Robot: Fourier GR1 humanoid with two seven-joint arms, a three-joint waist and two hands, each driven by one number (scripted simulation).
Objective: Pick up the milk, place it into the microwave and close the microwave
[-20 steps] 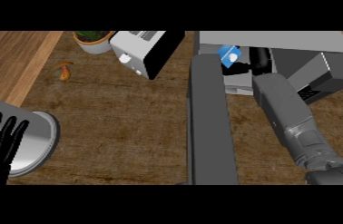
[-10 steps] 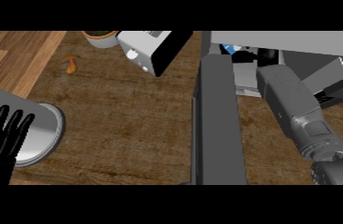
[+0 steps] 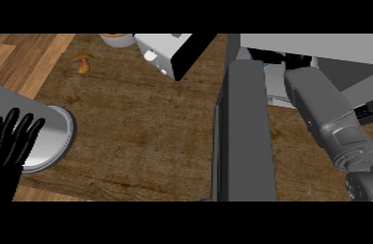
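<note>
One microwave [image 3: 306, 43] is seen at the upper right, and one open door [image 3: 246, 134] belonging to it, shown edge-on as a long grey slab. Two hands are counted: the left hand [image 3: 18, 139] at the left edge, with its fingers straight, and the right hand [image 3: 280, 58] reaching into the microwave. Two forearms are counted with them, though the left is barely shown. One small patch of blue, taken to be the milk [image 3: 267, 66], is glimpsed beside the right hand. One round metal plate [image 3: 55, 139], one white and black appliance [image 3: 171, 53], one small orange object [image 3: 84, 63] and one pot [image 3: 116, 39] are seen on the one wooden counter [image 3: 138, 139].
</note>
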